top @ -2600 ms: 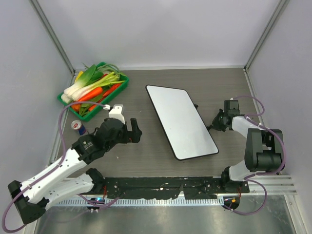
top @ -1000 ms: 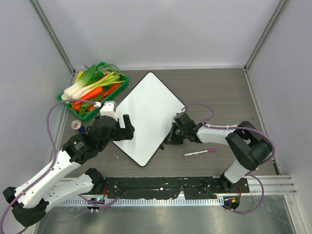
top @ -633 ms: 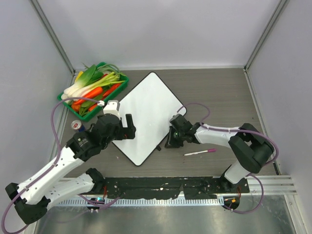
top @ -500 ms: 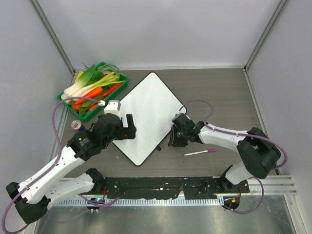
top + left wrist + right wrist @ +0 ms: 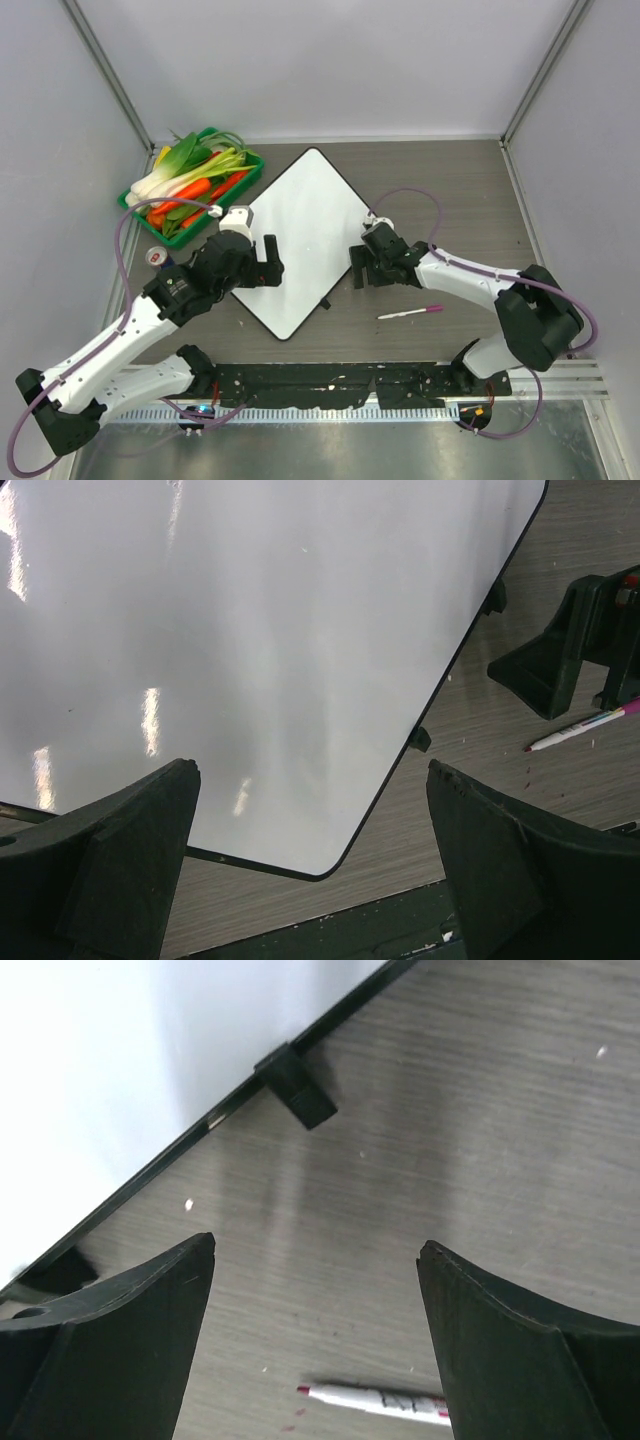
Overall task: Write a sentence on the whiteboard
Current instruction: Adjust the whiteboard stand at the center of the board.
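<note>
The large glossy white rectangular whiteboard with a thin black frame (image 5: pixel 305 230) lies flat in the middle of the grey wood-grain tabletop (image 5: pixel 470 190), turned corner-on to you like a diamond, and its surface is blank in every view: no line of the sentence is on it yet. Your left jaws stand wide open with nothing in them. They hang over the board's near-left edge, close to the near corner; they do not touch it. That looks like a spot from which you could pin the board so it does not skate under a pen. Your right jaws are also spread wide and empty. They sit just beside the opposite long edge, where the two small black clips (image 5: pixel 295 1085) stick out, and they touch neither the frame nor a clip. The white-barrelled marker with a pink cap (image 5: pixel 410 313) lies loose on the tabletop, near the right jaws on the side towards you and apart from the board. I judge that your next reach is for the board's right corner. The green plastic tray of leeks and carrots (image 5: pixel 190 180) sits at the far left, well apart from the work.
</note>
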Controlling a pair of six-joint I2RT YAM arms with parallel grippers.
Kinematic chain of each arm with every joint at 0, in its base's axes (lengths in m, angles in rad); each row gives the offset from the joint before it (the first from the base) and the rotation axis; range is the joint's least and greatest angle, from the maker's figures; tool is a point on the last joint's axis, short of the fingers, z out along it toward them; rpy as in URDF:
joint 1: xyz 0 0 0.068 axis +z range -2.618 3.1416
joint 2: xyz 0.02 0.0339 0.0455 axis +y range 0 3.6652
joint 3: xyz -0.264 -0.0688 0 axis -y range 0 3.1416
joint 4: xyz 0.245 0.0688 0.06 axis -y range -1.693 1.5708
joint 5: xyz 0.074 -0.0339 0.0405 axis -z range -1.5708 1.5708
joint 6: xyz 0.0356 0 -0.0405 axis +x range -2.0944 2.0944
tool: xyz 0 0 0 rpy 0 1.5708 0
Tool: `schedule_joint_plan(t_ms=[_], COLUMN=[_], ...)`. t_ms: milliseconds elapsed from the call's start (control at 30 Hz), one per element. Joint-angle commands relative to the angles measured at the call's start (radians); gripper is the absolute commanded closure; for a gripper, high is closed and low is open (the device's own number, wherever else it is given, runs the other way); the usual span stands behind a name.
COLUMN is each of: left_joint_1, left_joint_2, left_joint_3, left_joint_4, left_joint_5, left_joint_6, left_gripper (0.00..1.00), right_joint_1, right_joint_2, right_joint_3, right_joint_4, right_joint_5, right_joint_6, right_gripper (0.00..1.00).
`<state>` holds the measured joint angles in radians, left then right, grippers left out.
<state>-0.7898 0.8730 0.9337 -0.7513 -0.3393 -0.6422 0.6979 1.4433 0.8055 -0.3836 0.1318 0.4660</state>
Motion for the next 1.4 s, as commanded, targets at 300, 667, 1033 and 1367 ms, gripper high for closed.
schedule_joint_plan(t_ms=[300, 667, 1033, 1367], left_joint_1=[0.009, 0.014, 0.015, 0.015], left_joint_2=[-0.003, 0.012, 0.017, 0.011], left_joint_3=[0.050, 0.094, 0.093, 0.073], left_joint_4=[0.064, 0.066, 0.066, 0.081], left_joint_5=[0.036, 0.040, 0.046, 0.065], left_joint_6=[0.027, 0.039, 0.036, 0.024], left_gripper=[0.00, 0.00, 0.00, 0.00], right_joint_1=[-0.112, -0.110, -0.107, -0.087], right_joint_2=[0.166, 0.289, 0.215, 0.050], right_joint_3=[0.052, 0.118, 0.035, -0.098], right_joint_4=[0.229, 0.246, 0.264, 0.305], right_joint_5=[-0.104, -0.208, -0.225, -0.303], right_joint_6=[-0.211, -0.262, -0.248, -0.169], right_gripper=[0.31, 0.56, 0.97, 0.96])
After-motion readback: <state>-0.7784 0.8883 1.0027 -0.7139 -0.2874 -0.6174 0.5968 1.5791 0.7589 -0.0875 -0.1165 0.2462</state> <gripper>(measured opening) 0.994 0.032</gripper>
